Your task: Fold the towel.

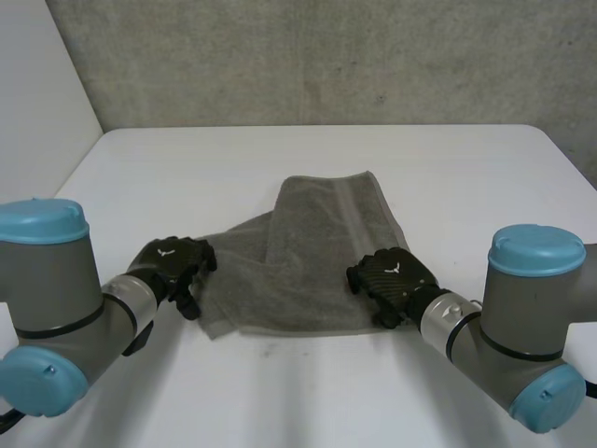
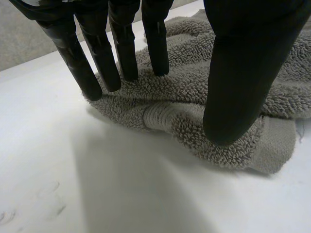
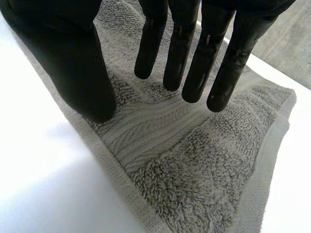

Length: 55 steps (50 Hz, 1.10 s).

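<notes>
Grey towel (image 1: 308, 245) lies mid-table on the white table (image 1: 280, 159), nearer the robot than the wall (image 1: 326, 56). It isn't fully flat. A darker panel on the far-right side seems to lie over a paler sheet that runs out toward the near left.

L hand (image 1: 173, 263) is at the towel's near-left corner, at the end of the left arm (image 1: 56, 299). In the left wrist view the left hand (image 2: 243, 73) is spread open, holding nothing. Its fingers (image 2: 124, 48) are straight, with tips down on the terry pile along the towel (image 2: 184, 90) edge. The thumb tip presses the corner just beside the flat woven band (image 2: 163, 116). No cloth is pinched between thumb and fingers. Bare table (image 2: 73, 184) lies right in front of the fingertips.

R hand (image 1: 396, 275) is at the towel's near-right edge, at the end of the right arm (image 1: 522, 317). In the right wrist view the right hand (image 3: 68, 58) is likewise open and relaxed. Its fingers (image 3: 194, 63) are straight and slightly apart, with tips at or just over the cloth — can't tell if they touch. The thumb tip rests on the towel (image 3: 194, 160) close to its hem, next to the ribbed woven band (image 3: 141, 131). Beyond the hem on the thumb side is table (image 3: 39, 184).

The two hands are well apart, with the towel's near edge between them.
</notes>
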Available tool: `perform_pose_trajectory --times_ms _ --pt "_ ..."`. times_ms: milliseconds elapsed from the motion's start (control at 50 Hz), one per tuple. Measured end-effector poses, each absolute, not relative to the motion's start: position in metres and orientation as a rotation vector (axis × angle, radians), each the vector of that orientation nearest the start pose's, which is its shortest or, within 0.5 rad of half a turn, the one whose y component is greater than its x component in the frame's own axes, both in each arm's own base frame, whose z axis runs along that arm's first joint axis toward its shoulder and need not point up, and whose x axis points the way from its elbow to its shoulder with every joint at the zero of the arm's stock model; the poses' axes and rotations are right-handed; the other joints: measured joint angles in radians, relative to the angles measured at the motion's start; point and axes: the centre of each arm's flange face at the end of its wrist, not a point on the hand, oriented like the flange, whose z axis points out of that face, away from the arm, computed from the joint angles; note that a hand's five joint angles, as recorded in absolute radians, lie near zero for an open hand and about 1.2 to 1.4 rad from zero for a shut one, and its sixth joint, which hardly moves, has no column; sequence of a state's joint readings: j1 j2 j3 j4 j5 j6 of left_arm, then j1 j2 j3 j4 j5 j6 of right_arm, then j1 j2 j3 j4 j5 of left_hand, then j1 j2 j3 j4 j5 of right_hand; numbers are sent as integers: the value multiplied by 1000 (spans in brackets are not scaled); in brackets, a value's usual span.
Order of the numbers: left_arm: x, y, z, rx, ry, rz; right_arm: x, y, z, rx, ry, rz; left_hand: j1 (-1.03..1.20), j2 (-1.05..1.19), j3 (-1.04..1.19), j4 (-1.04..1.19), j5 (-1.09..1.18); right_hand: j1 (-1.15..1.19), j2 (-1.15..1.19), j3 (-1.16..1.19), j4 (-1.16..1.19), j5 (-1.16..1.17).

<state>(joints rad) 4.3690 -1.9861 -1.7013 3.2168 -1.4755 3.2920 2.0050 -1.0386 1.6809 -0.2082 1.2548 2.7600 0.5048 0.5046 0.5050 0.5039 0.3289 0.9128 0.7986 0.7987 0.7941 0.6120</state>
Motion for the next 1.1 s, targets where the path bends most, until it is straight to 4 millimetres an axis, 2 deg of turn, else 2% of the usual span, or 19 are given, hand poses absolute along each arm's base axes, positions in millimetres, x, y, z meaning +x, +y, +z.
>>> perform_pose_trajectory --times_ms 20,100,140,180,320,420,480,560,680,800,920,1100 --pt "-241 -258 146 777 2734 -1724 287 -240 120 -1174 2099 -1525 0 0 0 0 0 87 76 68 72 72" --pt "-243 -260 147 782 2730 -1735 288 -242 120 -1173 2088 -1540 0 0 0 0 0 162 141 141 146 145" --pt "-245 -260 148 788 2727 -1744 289 -243 119 -1173 2083 -1546 0 0 0 0 0 352 309 308 304 306" --pt "-247 -259 149 794 2725 -1751 289 -244 119 -1173 2080 -1550 0 0 0 0 0 409 362 360 361 361" --pt "-252 -255 154 820 2715 -1778 289 -248 118 -1167 2079 -1556 -12 -11 -12 -13 -12 462 407 411 416 414" --pt "-256 -248 162 844 2701 -1808 287 -258 125 -1132 2082 -1598 -24 -23 -25 -24 -25 468 410 416 421 418" --pt "-257 -243 168 853 2690 -1831 279 -272 136 -1067 2097 -1656 -24 -24 -25 -26 -25 469 410 416 422 419" --pt "-257 -233 177 872 2677 -1858 259 -298 156 -900 2135 -1782 -18 -20 -20 -18 -17 470 410 416 422 419" --pt "-260 -220 181 914 2670 -1874 237 -319 173 -743 2154 -1889 60 60 60 59 57 471 410 416 422 421" --pt "-266 -210 177 970 2679 -1856 227 -326 178 -703 2164 -1919 147 147 146 148 144 471 410 416 422 421" --pt "-274 -202 162 1036 2715 -1787 217 -334 178 -682 2182 -1941 118 118 117 119 123 472 410 416 422 421" --pt "-280 -209 147 1056 2735 -1742 212 -339 175 -675 2200 -1939 -27 -27 -28 -28 -28 472 410 416 422 421"
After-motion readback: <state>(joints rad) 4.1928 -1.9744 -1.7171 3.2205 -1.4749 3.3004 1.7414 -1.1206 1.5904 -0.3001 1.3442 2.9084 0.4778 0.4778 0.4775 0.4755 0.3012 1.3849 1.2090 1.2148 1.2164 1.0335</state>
